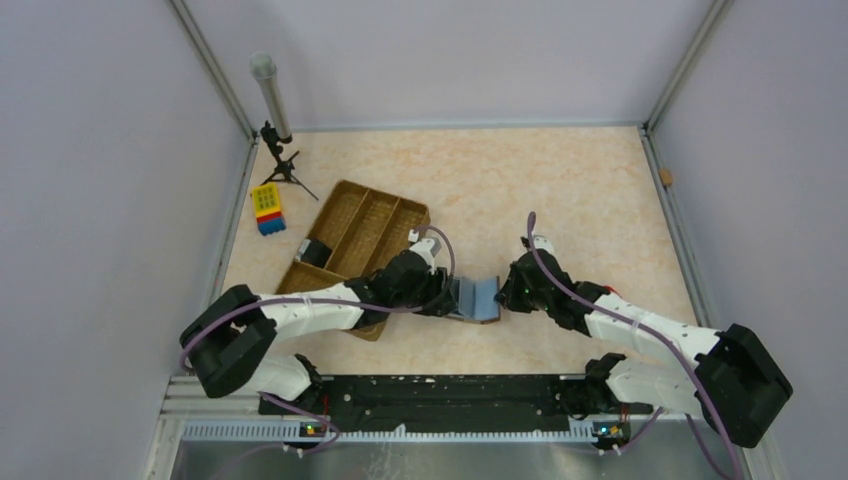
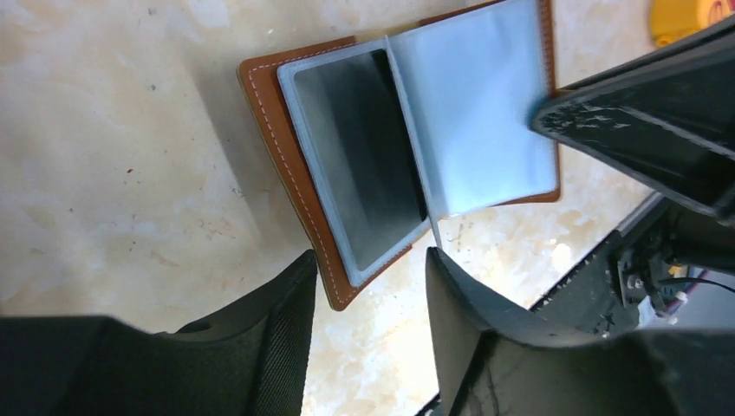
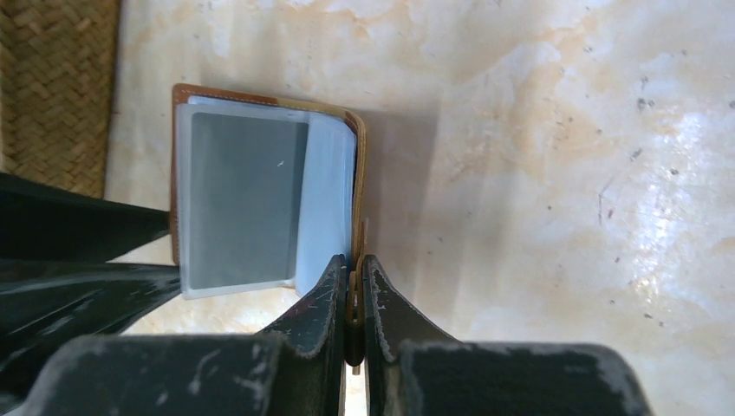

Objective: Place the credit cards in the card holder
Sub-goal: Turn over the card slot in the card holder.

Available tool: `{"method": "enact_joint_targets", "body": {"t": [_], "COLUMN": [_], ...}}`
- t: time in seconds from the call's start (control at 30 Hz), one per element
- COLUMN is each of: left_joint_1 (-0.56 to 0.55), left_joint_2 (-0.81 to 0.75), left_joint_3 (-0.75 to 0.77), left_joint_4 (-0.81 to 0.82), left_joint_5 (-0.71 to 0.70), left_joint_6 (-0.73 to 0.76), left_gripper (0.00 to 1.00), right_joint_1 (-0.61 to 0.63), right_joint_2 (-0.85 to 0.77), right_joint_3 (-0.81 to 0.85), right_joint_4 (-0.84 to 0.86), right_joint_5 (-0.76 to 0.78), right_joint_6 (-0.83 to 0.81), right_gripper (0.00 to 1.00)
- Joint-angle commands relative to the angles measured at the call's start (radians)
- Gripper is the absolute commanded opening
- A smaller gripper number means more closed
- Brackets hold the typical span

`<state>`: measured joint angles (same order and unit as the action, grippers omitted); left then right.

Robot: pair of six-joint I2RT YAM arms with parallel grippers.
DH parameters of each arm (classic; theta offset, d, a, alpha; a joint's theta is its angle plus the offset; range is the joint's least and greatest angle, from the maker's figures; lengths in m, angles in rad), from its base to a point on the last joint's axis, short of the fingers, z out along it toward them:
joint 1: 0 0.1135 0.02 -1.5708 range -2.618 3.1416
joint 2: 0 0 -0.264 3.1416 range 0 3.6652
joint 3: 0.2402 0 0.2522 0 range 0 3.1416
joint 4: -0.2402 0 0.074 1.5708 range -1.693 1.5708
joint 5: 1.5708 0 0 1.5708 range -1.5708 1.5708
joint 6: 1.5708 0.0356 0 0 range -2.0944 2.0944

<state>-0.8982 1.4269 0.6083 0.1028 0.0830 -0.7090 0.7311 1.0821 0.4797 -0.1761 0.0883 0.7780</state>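
Observation:
The brown card holder (image 1: 478,298) lies opened on the table between my two grippers, its clear plastic sleeves fanned out. One greyish credit card (image 2: 364,156) sits inside a sleeve; the same card (image 3: 247,199) shows in the right wrist view. My right gripper (image 3: 354,264) is shut on the raised brown cover edge (image 3: 359,173), holding that flap upright. My left gripper (image 2: 368,260) is open just off the holder's near corner (image 2: 342,299), with nothing between its fingers. From above, the left gripper (image 1: 447,296) and right gripper (image 1: 508,295) flank the holder.
A woven brown compartmented tray (image 1: 360,230) stands left of the holder, under the left arm. A yellow-and-blue block (image 1: 267,207) and a small tripod with a grey tube (image 1: 280,160) stand at the back left. Walls bound the table on three sides.

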Motion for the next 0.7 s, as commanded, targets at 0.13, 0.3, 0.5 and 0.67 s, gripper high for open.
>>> {"method": "enact_joint_targets", "body": {"t": [0.13,0.3,0.5,0.67], "left_joint_1": [-0.002,-0.004,-0.003,-0.004], "left_joint_2": [-0.083,-0.093,-0.011,0.065], "left_joint_3": [0.071,0.062,0.067,0.062], "left_joint_4": [-0.030,-0.004,-0.044,0.005], "left_joint_5": [-0.013,-0.037,-0.110,-0.088], "left_joint_6": [0.030,0.017,0.026,0.020], "left_gripper": [0.61,0.64,0.68,0.60], "right_joint_1": [0.010,0.010,0.010,0.010], "right_joint_2": [-0.001,-0.004,0.000,0.012], "right_joint_3": [0.001,-0.001,-0.008,-0.016], "right_joint_4": [-0.039,-0.042,-0.080,-0.147], "right_joint_5": [0.024,0.024,0.077,0.160], "right_joint_6": [-0.006,-0.007,0.010,0.044], "right_gripper": [0.00,0.00,0.00,0.00]}}
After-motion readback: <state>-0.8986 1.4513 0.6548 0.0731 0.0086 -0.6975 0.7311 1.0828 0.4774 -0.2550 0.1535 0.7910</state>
